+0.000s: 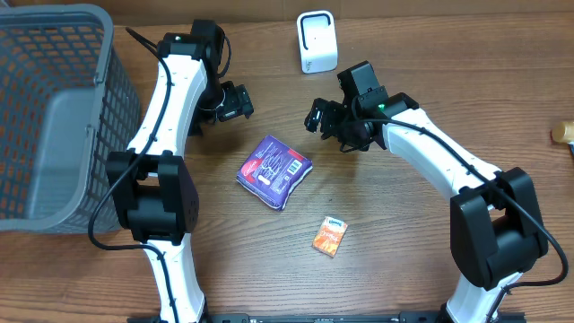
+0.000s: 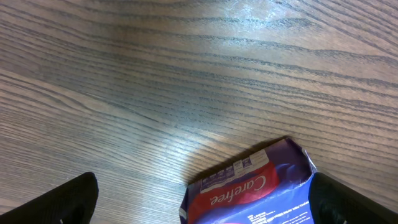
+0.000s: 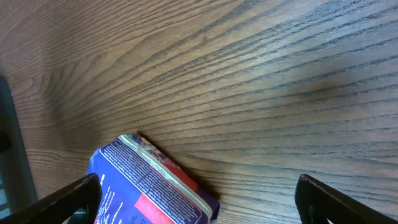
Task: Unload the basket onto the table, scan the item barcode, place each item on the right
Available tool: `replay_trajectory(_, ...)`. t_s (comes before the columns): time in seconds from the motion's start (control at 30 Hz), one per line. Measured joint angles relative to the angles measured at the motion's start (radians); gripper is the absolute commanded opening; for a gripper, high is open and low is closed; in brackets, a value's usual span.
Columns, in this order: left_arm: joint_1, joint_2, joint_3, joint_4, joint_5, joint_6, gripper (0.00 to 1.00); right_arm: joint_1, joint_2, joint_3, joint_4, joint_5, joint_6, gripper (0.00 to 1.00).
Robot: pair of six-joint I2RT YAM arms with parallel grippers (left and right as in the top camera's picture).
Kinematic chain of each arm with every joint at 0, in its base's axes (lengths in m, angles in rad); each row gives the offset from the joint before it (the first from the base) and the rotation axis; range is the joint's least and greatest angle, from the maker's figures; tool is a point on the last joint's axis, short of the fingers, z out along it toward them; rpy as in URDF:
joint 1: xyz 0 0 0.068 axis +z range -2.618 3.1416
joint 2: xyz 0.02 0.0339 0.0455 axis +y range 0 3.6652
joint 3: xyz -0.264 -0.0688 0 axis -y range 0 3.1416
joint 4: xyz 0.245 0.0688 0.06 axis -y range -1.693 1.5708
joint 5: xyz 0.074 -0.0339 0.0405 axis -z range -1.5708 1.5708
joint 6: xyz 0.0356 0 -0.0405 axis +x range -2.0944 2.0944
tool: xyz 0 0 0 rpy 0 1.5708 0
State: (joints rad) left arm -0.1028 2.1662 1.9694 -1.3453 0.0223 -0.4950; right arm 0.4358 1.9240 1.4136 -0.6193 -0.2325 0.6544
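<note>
A wooden table (image 1: 404, 269) is taken up at the left by a grey mesh basket (image 1: 27, 135), set there, it is judged, to receive goods once scanned. Both arms are reached in from the near edge, the left arm (image 1: 166, 99) beside the basket and the right arm (image 1: 430, 148) bent across from the other side, so that the middle is covered from both flanks.

The purple pack (image 1: 273, 170), taken to be the item of the task, is laid flat near the middle of the table, between the two grippers and touched by neither. Its printed face is turned up. A barcode can be seen among that print.

A white scanner (image 1: 317, 42) is stood upright at the far edge, well apart from the pack. The pack would have to be carried to it. An orange sachet (image 1: 330, 236) is left nearer the front.

The left gripper (image 1: 235, 101) and right gripper (image 1: 323, 118) are held above the table with jaws spread wide. Nothing is held. In each wrist view the dark fingers (image 2: 68, 199) (image 3: 68, 199) are seen at the lower corners with a corner of the pack between them and bare wood beyond
</note>
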Motion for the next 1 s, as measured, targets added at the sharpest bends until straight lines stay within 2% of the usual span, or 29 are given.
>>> replay_trajectory(0.53, 0.000, 0.000, 0.000, 0.000, 0.000, 0.000, 1.00, 0.000, 0.000, 0.000, 0.002, -0.031, 0.023, 0.98)
replay_trajectory(0.73, 0.000, 0.000, 0.000, 0.000, 0.000, 0.000, 1.00, 0.008, 0.000, 0.000, -0.079, -0.119, 0.068, 0.98)
replay_trajectory(1.0, 0.000, 0.000, 0.000, 0.000, 0.000, 0.000, 1.00, 0.121, 0.015, 0.000, -0.013, -0.100, 0.055, 0.96)
